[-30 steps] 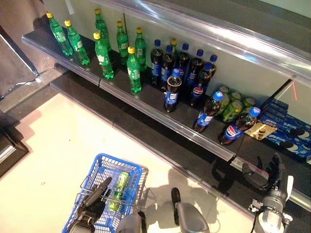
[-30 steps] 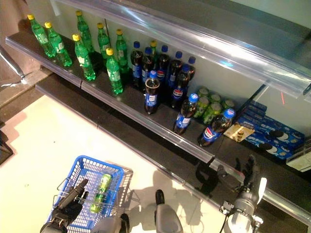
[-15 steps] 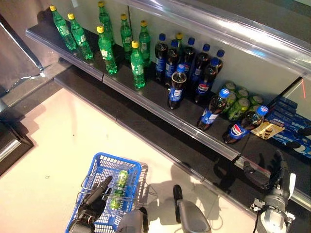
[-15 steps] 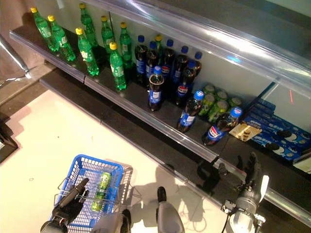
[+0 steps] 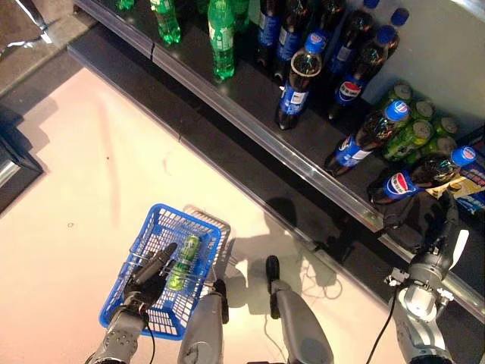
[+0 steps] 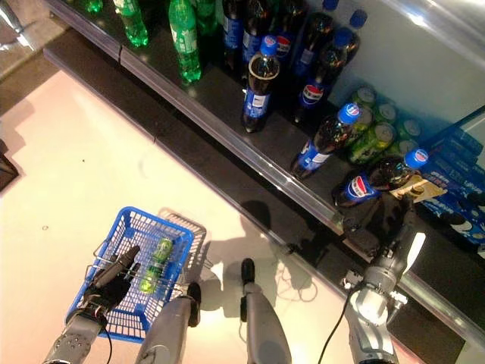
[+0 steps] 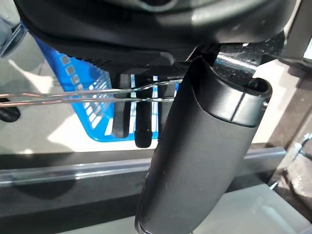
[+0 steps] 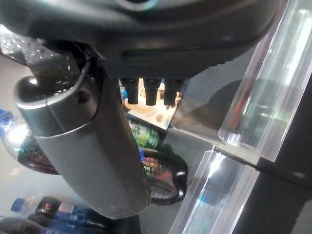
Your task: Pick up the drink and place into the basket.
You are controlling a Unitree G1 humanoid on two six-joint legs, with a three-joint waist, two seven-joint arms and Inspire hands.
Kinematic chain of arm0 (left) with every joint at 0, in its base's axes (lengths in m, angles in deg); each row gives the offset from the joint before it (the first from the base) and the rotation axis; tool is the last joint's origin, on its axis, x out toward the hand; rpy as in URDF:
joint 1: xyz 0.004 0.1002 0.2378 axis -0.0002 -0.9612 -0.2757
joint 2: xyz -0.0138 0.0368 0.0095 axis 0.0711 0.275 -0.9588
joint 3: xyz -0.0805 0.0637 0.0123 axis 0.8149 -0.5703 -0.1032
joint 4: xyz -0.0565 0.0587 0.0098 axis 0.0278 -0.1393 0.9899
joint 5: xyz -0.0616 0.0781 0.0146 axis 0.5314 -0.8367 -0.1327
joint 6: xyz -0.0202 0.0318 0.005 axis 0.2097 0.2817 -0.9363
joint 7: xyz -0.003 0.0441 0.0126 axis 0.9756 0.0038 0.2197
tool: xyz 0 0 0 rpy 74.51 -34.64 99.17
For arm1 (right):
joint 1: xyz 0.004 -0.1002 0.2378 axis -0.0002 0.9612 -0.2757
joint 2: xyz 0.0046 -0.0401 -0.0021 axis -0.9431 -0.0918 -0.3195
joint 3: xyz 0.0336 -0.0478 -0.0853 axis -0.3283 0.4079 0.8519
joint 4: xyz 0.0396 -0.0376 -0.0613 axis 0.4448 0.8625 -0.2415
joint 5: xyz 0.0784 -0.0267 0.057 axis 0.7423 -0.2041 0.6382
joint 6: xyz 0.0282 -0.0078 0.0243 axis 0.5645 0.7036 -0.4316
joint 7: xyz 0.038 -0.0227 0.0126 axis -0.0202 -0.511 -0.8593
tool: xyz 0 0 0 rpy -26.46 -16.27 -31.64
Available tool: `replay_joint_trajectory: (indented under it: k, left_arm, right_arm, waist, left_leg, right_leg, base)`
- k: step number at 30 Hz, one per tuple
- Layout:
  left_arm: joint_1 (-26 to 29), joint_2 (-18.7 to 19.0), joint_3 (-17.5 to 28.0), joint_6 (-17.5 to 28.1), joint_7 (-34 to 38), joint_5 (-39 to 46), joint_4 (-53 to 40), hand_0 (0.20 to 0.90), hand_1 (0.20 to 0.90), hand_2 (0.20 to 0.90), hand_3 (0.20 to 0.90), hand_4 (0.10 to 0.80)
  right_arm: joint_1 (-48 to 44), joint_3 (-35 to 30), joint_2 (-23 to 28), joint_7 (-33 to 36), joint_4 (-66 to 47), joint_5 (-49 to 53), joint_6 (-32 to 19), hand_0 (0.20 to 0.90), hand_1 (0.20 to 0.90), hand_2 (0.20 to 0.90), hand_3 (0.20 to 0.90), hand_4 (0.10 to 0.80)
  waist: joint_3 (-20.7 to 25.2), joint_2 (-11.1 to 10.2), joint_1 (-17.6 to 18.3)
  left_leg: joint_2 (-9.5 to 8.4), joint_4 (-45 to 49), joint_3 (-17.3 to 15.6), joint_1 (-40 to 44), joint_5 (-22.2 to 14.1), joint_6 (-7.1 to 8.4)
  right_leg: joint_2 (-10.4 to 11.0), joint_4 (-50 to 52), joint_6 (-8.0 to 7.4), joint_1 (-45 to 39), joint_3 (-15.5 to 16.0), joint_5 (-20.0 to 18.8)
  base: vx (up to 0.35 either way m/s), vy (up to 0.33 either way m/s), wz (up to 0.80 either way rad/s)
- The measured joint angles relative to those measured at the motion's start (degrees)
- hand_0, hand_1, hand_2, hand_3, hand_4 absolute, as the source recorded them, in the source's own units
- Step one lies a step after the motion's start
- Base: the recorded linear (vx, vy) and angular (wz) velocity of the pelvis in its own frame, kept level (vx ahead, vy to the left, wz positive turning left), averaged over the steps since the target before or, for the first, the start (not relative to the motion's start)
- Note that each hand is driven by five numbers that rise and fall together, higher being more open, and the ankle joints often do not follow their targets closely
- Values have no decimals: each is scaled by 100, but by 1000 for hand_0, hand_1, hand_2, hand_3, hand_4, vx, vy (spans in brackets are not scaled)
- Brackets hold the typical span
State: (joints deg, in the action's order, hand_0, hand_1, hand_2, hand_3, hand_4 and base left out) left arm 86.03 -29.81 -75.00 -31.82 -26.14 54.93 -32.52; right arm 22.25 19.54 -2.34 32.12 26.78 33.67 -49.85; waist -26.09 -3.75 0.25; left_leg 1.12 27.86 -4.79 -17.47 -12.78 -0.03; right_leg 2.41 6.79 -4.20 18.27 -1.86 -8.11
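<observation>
A green can (image 5: 182, 262) lies inside the blue basket (image 5: 198, 227) on the floor side. My left hand (image 5: 148, 277) has its fingers curled round the basket's wire handle (image 7: 73, 93). On the shelf (image 5: 250, 125) stand several cola bottles with blue caps (image 5: 294, 83). One cola bottle (image 5: 413, 180) stands upright by the shelf's front edge. My right hand (image 5: 438, 236) is open, its fingers straight, just below and in front of that bottle (image 8: 163, 179), apart from it.
Green bottles (image 5: 220, 34) stand further left on the shelf. A cluster of green cans (image 5: 415, 130) sits behind a cola bottle (image 5: 365, 139). Blue snack boxes (image 6: 455, 163) lie at the far right. A clear plastic rail (image 8: 243, 126) edges the shelf.
The camera has tipped downward, shifting the whole scene. My right hand has moved closer to the cola bottle. My left hand still grips the basket's handle.
</observation>
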Motion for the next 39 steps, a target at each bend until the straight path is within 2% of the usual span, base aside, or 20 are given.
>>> replay_joint_trajectory:
  k: [6, 7, 8, 11, 20, 21, 22, 28, 30, 35, 37, 39]
  left_arm:
    - [-12, 39, 0, -1, 1, 0, 0, 300, 300, 300, 200, 100]
    - [-10, 53, 0, -5, 1, 0, 0, 300, 300, 300, 200, 100]
    - [-2, 60, 0, -6, 1, 0, 0, 300, 300, 300, 200, 100]
    - [77, 83, 0, -11, 1, -1, 0, 300, 300, 300, 200, 100]
    - [217, 248, 44, -29, 5, -2, 0, 300, 300, 300, 200, 100]
    - [217, 248, 44, -29, 26, -2, 0, 300, 300, 300, 200, 100]
    - [219, 248, 43, -29, 38, -2, 0, 300, 300, 300, 200, 100]
    - [398, 248, 7, -62, 108, -3, 79, 300, 300, 300, 200, 100]
    - [447, 248, 7, -61, 109, -3, 83, 300, 300, 300, 200, 100]
    - [450, 248, 5, -58, 126, -3, 87, 300, 300, 300, 200, 100]
    - [485, 248, -8, -59, 126, -3, 107, 300, 300, 300, 200, 100]
    - [551, 248, -25, -60, 127, -2, 148, 300, 300, 300, 200, 100]
  right_arm:
    - [-33, -8, -6, 158, 72, 282, -66, 900, 900, 900, 900, 800]
    - [-62, -7, -6, 172, 72, 345, -100, 900, 900, 900, 900, 800]
    - [-118, -7, -7, 206, 73, 401, -110, 900, 900, 900, 900, 800]
    - [-229, -7, -7, 261, 73, 484, -158, 900, 900, 900, 900, 800]
    - [-471, -18, -7, 270, 70, 597, -208, 900, 900, 900, 900, 800]
    - [-499, -20, -7, 258, 70, 639, -207, 900, 900, 900, 900, 800]
    - [-520, -20, -7, 253, 69, 648, -207, 900, 900, 900, 900, 800]
    - [-805, -14, -4, 42, 70, 881, -187, 900, 900, 900, 900, 800]
    - [-843, -14, -4, 3, 71, 924, -186, 900, 900, 900, 900, 800]
    - [-911, -15, -4, -154, 103, 1394, -194, 900, 900, 900, 900, 800]
    - [-984, -15, -5, -360, 116, 1673, -256, 900, 900, 900, 900, 800]
    - [-1142, -19, -2, -608, 194, 1953, -328, 900, 900, 900, 900, 800]
  waist:
    - [-18, -33, -8]
    - [-19, -34, -10]
    - [-20, -35, -9]
    - [-30, -54, -7]
    - [-48, -104, -34]
    - [-50, -102, -42]
    - [-50, -102, -43]
    - [-64, -107, -74]
    - [-64, -106, -94]
    - [-90, -65, -151]
    - [-104, -43, -151]
    - [-127, -22, -145]
  left_leg:
    - [2, -43, 10, -71, 3, -24]
    - [-5, -69, 9, -72, 6, -20]
    - [-6, -81, 10, -73, 6, -19]
    - [-13, -75, 11, -73, 6, -20]
    - [-6, -83, 4, -143, 10, -29]
    - [-10, -80, 12, -141, 12, -27]
    - [-12, -82, 13, -141, 12, -26]
    - [-19, -66, 17, -162, 12, -26]
    - [-18, -66, 16, -162, 17, -19]
    - [-2, -117, 34, -159, 37, -3]
    - [-5, -158, 45, -149, 43, 3]
    - [-8, -148, 46, -136, 45, 3]
  right_leg:
    - [2, -103, -29, 22, -2, -16]
    - [-3, -113, -17, 35, -10, -27]
    - [-10, -116, 57, 45, -14, -97]
    - [-11, -120, 65, 48, -17, -106]
    - [2, -282, -14, 30, -5, -110]
    - [-6, -287, 59, 35, -11, -187]
    - [-6, -291, 65, 35, -12, -194]
    - [4, -295, 50, 27, -11, -220]
    - [10, -316, -10, 19, -8, -160]
    - [-5, -339, 9, 25, 9, -151]
    - [-14, -340, 89, 33, 8, -220]
    - [-14, -341, 95, 33, 7, -225]
  base:
    - [0, 0, 0]
    - [0, 0, 0]
    - [0, 0, 0]
    - [0, 0, 0]
    - [0, 0, 0]
    - [0, 0, 0]
    - [0, 0, 0]
    - [0, 0, 0]
    - [0, 0, 0]
    - [0, 0, 0]
    - [0, 0, 0]
    - [0, 0, 0]
